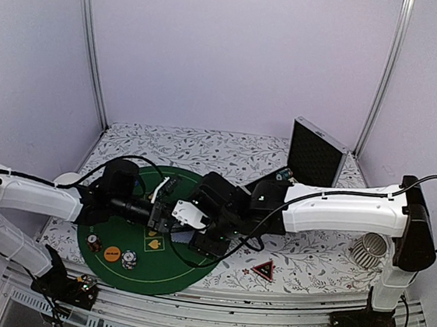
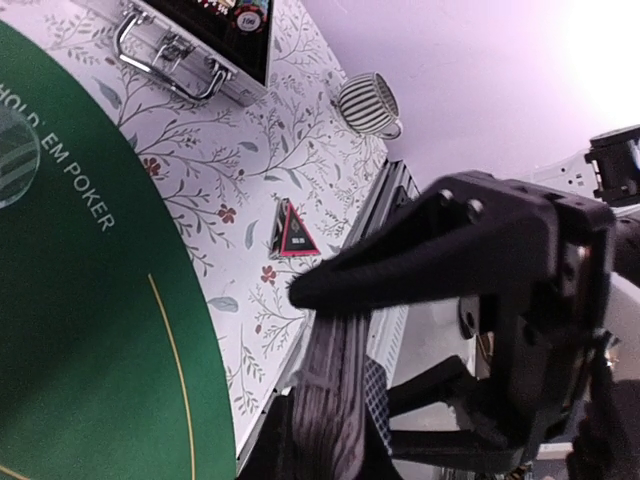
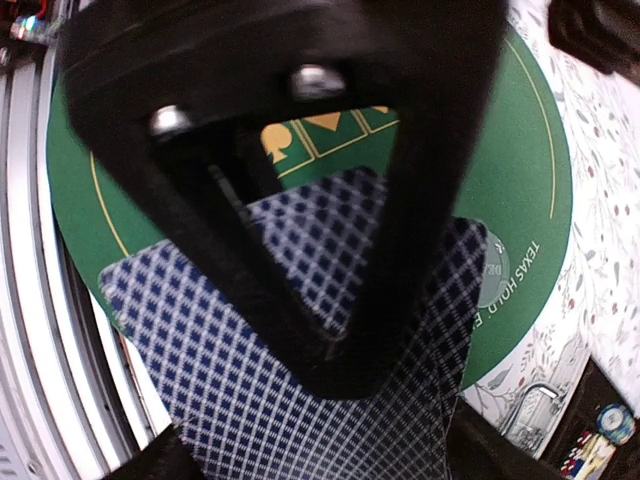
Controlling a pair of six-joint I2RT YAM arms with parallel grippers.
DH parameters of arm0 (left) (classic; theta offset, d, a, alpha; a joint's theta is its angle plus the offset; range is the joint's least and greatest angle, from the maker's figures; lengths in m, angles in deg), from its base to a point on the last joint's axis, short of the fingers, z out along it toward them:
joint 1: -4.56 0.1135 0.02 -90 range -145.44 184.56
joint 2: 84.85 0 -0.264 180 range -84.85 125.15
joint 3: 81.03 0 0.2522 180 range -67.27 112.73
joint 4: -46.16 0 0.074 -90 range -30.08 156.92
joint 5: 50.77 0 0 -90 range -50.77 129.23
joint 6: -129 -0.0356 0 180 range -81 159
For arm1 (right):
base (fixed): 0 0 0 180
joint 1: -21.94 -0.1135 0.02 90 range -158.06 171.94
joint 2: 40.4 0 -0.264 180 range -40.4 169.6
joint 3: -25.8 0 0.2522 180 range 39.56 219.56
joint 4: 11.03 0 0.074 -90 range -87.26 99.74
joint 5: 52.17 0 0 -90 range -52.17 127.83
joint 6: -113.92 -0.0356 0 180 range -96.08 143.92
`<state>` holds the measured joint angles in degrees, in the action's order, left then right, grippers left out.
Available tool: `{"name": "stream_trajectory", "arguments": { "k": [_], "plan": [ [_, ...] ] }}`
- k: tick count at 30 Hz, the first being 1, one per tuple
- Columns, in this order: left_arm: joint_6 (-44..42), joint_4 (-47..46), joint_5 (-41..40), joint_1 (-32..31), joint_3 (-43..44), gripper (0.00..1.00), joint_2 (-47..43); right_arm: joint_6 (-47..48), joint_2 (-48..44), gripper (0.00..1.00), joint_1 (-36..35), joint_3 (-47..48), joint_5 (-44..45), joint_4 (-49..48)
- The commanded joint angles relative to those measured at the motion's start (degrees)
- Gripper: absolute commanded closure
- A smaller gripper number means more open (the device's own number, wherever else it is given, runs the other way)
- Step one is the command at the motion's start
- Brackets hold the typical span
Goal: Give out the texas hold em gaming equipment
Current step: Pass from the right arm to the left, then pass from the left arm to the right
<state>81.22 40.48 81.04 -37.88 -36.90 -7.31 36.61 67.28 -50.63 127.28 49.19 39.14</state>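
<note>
Left gripper (image 2: 322, 372) pinches a thin, edge-on stack of diamond-patterned playing cards (image 3: 250, 400) at lower centre; right gripper (image 1: 207, 236) finger spread: cannot tell.

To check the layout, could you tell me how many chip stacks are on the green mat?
2 chip stacks: one left of the orange disc, one right of it; arms may hide more.

Walls: plain pale lilac panels (image 1: 238, 48) at the back and on both sides.
Frame: slim metal posts (image 1: 90, 48) rising at the back corners.
Cover: white floral cloth (image 1: 204, 150) spread flat.
Near edge: ribbed metal rail (image 1: 209, 323).
Light: soft, even; glare at upper right in the left wrist view.
</note>
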Motion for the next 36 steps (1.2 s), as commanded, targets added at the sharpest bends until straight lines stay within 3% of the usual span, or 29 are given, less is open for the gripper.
{"name": "stream_trajectory", "arguments": {
  "k": [1,8,12,14,19,26,33,36],
  "plan": [
    [-1.4,-1.9,0.7,-1.1,-0.8,1.00,-5.4,-4.2,-8.4,0.01,0.5,-3.7,1.9,-7.6],
    [-4.7,-2.4,0.4,-1.4,-0.9,1.00,-11.9,-14.1,-22.8,0.01,7.1,-19.4,-26.9,-22.8],
    [-6.2,-2.5,1.0,-2.3,-1.0,1.00,-14.5,-27.0,-29.2,0.01,14.4,-31.8,-39.5,-40.2],
    [-6.7,-2.8,0.6,-2.8,-1.1,1.00,-15.7,-34.2,-29.7,0.02,14.9,-35.1,-41.7,-47.0],
    [-6.8,-4.4,0.6,-4.0,-0.8,1.00,-16.1,-40.4,-27.2,0.27,14.0,-37.6,-43.8,-55.8],
    [-6.9,-4.8,0.8,-5.0,0.5,1.00,-14.6,-40.0,-21.5,0.47,12.5,-34.7,-45.8,-56.7],
    [-7.1,-5.3,1.2,-5.1,0.3,1.00,-14.9,-40.3,-20.6,0.92,12.4,-34.9,-48.0,-56.5],
    [-7.1,-5.4,1.1,-5.2,0.4,1.00,-14.4,-40.4,-20.9,0.97,12.4,-34.8,-48.0,-55.6]
  ]
}}
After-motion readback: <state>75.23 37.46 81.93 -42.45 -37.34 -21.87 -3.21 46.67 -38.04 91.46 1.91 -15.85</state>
